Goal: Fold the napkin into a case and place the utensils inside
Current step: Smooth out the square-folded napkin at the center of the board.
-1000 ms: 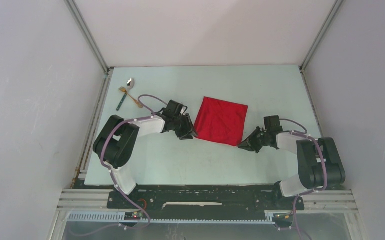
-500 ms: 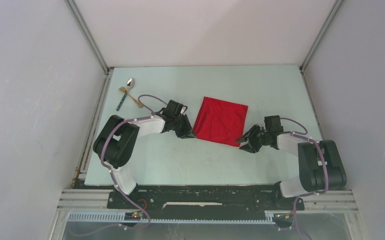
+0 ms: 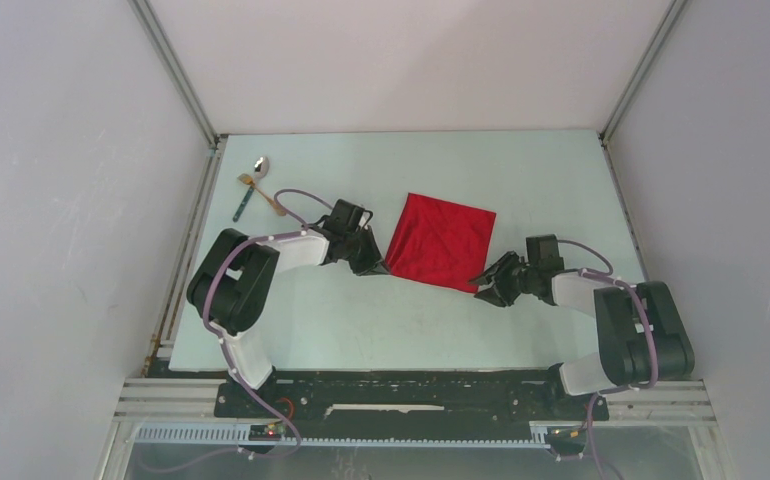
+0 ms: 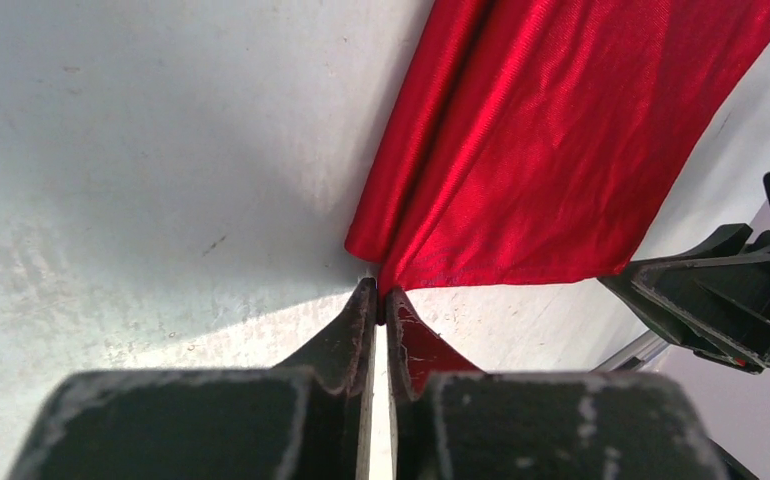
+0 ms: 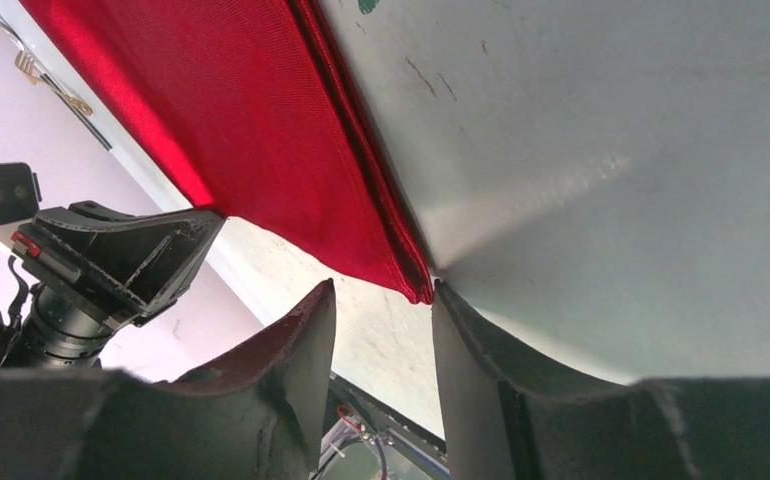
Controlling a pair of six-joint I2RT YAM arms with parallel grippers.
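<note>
The red napkin (image 3: 440,241) lies flat mid-table, folded in layers, with a doubled strip along its left edge (image 4: 401,160). My left gripper (image 3: 382,267) sits at its near left corner, jaws shut on that corner (image 4: 379,292). At the near right corner is my right gripper (image 3: 479,283), which stands open (image 5: 381,290). The cloth's corner (image 5: 423,292) lies just inside its right fingertip, touching neither pad. The utensils lie together at the far left: a silver spoon (image 3: 261,165) with a teal handle and a gold fork (image 3: 264,197).
The pale table (image 3: 411,330) is boxed in by white walls on the left, right and back. A metal rail (image 3: 186,260) runs along its left edge, close to the cutlery. Each wrist view shows the other gripper across the cloth.
The left jaws have closed on the napkin's near left corner. The right jaws have opened and crept left to the near right corner. The napkin has not visibly moved.
</note>
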